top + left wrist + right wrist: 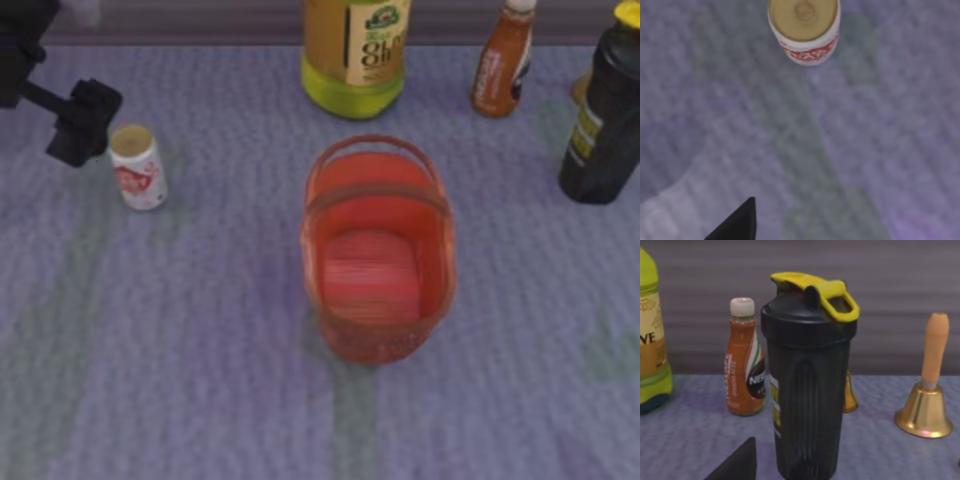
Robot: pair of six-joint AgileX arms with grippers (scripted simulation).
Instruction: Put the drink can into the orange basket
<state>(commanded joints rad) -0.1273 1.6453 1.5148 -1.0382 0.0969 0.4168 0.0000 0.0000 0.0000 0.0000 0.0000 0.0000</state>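
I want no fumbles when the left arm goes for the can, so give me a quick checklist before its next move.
1. Drink can upright on the table, tan top up: ok.
2. Left claw close beside the can, not yet around it: ok.
3. Left claw opening wide enough: cannot tell.
4. Orange basket open-topped, nothing inside: ok.
5. Arched handle crosses the basket's opening, so the drop needs care: not ok.
6. Right arm out of the way; absent from the top view: ok.
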